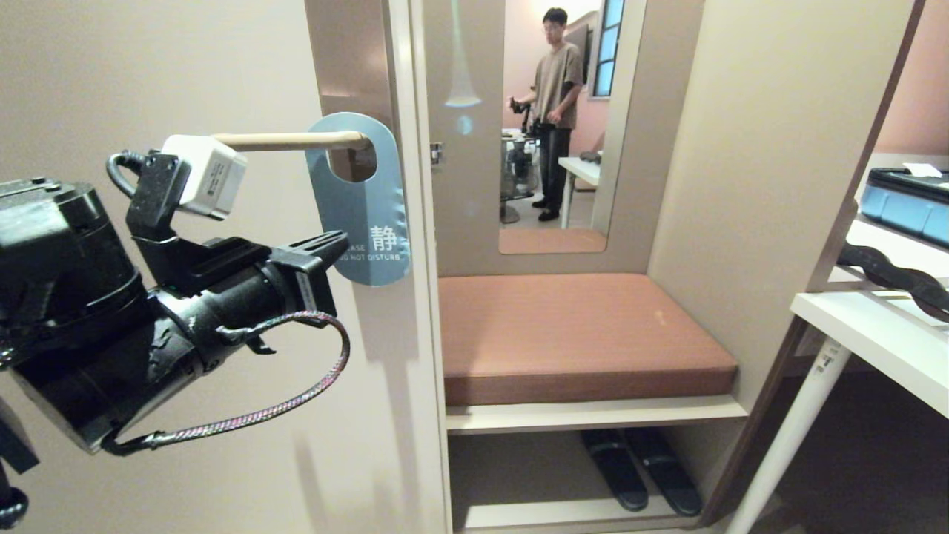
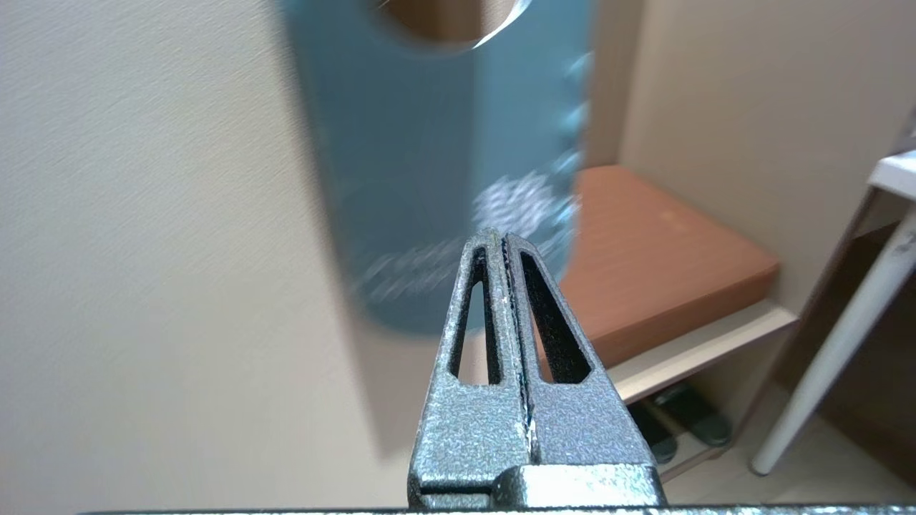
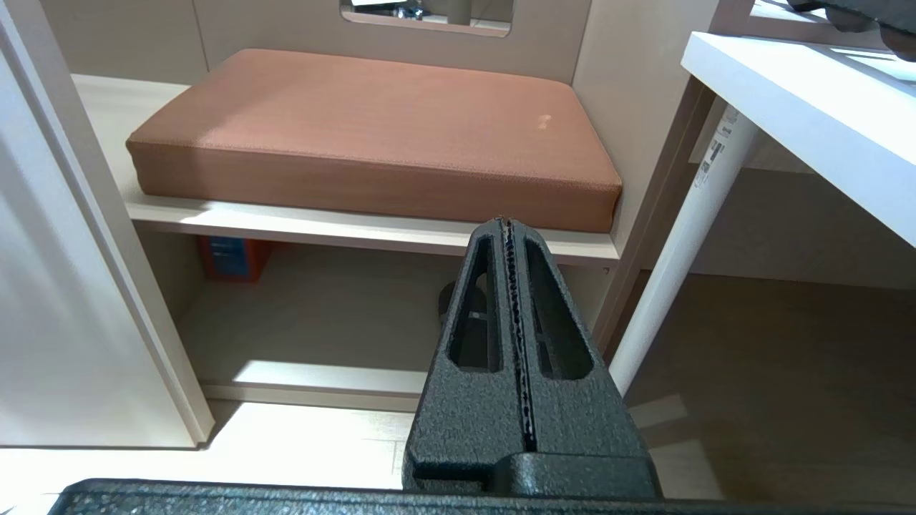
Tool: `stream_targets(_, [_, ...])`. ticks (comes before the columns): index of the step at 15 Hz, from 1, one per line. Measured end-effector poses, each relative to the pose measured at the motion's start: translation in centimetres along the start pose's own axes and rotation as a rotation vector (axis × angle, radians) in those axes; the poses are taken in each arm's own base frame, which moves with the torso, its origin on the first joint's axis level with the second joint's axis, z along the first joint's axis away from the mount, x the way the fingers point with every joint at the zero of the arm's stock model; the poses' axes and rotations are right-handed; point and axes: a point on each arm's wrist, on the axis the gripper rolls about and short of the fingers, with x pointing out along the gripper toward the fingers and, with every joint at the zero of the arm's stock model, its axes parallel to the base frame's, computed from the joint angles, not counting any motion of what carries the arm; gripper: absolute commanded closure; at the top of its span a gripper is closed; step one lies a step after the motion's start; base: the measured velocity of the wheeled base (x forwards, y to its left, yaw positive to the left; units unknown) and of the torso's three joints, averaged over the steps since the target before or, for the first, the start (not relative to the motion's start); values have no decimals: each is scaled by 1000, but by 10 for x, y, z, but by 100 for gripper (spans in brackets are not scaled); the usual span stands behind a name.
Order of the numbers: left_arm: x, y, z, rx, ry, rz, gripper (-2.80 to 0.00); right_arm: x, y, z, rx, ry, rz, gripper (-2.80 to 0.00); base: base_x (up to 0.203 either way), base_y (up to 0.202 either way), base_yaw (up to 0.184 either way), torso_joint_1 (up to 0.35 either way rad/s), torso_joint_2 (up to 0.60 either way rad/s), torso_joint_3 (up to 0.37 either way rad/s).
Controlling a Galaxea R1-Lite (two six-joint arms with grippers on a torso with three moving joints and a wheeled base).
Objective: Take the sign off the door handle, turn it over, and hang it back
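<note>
The sign [image 1: 363,222] hangs by its round hole on the door handle [image 1: 296,139], a slim cream lever on a brownish plate [image 1: 348,52]. Its blue face with white lettering is turned outward. My left gripper [image 1: 337,241] is level in front of the door, its tips at the sign's lower left edge. Seen from the left wrist, the sign [image 2: 429,179] fills the space just beyond the left gripper [image 2: 501,236], which is shut with nothing between its fingers. Whether it touches the sign I cannot tell. The right gripper [image 3: 507,222] is shut and empty, low before the bench.
The beige door [image 1: 148,74] takes up the left. Right of it is a niche with a brown cushioned bench [image 1: 578,334], dark slippers [image 1: 637,467] below, and a mirror [image 1: 556,222] showing a person. A white table [image 1: 875,334] stands at the far right.
</note>
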Motion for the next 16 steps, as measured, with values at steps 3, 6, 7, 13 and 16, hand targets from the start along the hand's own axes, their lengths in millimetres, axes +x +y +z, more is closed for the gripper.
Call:
stream_targets(3, [-19, 23, -6, 0, 8, 92, 0, 0, 0, 0, 0, 0, 0, 0, 0, 0, 0, 0, 0, 0])
stream_targets(6, [-43, 42, -8, 0, -8, 183, 0, 0, 0, 0, 0, 0, 0, 0, 0, 0, 0, 0, 0, 0])
stream_targets(7, [-53, 45, -11, 1, -12, 205, 0, 0, 0, 0, 0, 0, 0, 0, 0, 0, 0, 0, 0, 0])
stream_targets(13, [-110, 50, -27, 13, -51, 270, 0, 0, 0, 0, 0, 0, 0, 0, 0, 0, 0, 0, 0, 0])
stream_targets(16, [-146, 50, -49, 13, -66, 298, 0, 0, 0, 0, 0, 0, 0, 0, 0, 0, 0, 0, 0, 0])
